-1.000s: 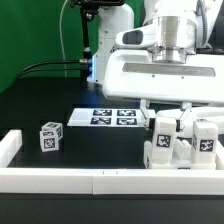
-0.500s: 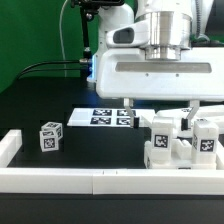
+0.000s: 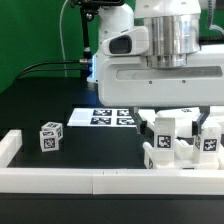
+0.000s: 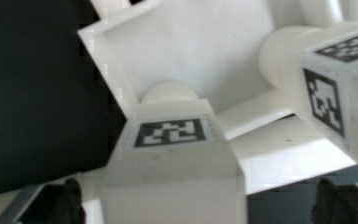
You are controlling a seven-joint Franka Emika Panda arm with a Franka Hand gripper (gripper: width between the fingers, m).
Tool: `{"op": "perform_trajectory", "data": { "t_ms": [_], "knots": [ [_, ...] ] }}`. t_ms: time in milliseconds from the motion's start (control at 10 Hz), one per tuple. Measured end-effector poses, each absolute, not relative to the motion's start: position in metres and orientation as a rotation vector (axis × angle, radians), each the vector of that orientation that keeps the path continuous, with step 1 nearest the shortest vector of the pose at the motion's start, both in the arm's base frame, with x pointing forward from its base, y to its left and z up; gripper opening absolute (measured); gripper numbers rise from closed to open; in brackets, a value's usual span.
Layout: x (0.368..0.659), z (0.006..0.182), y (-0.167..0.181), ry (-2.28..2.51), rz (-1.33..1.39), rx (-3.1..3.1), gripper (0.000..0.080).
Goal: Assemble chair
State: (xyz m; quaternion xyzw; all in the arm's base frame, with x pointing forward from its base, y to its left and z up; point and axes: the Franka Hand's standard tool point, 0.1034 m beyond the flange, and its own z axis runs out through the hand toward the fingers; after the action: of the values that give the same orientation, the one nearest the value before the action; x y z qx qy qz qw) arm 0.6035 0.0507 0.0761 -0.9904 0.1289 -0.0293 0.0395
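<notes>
Status: chair is partly built, and I judge it well short of done. A cluster of white pieces stands directly under and between the jaws: a flat panel, a square post with a tag on its face, and a second tagged block beside it. I can't tell from either view which joints are actually seated.

Jaws are spread wide, one on each side of the cluster, pinching nothing as far as I can see.

Two loose tagged cubes sit close together on the bench, well away from the jaws. So at least those parts are left to fit. The marker board lies flat near the jaws, on the cubes' side.

Materials: the chair parts look like matte white rigid plastic, blocky, with square edges. The post looks rounded at one end. Tags are crisp black-and-white squares. Bench is flat black with low glare. A white rail with the same finish runs along the bench edge.
</notes>
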Motion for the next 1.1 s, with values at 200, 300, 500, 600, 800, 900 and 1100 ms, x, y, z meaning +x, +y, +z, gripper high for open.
{"op": "perform_trajectory", "data": {
  "t_ms": [200, 300, 500, 600, 800, 900, 1100],
  "knots": [
    [0.6035, 0.0759, 0.0498, 0.437, -0.088, -3.029, 0.0376],
    [0.6035, 0.0758, 0.0499, 0.574, -0.082, -3.004, 0.0376],
    [0.6041, 0.0744, 0.0516, 0.834, -0.068, -2.94, 0.0285],
    [0.6066, 0.0739, 0.0539, 1.045, -0.068, -2.875, 0.0285],
    [0.6067, 0.0743, 0.054, 1.499, -0.063, -2.671, 0.0285],
    [0.6068, 0.074, 0.053, 1.671, -0.046, -2.547, 0.0285],
    [0.6058, 0.0731, 0.0499, 1.967, -0.057, -2.276, 0.0286]
  ]
}}
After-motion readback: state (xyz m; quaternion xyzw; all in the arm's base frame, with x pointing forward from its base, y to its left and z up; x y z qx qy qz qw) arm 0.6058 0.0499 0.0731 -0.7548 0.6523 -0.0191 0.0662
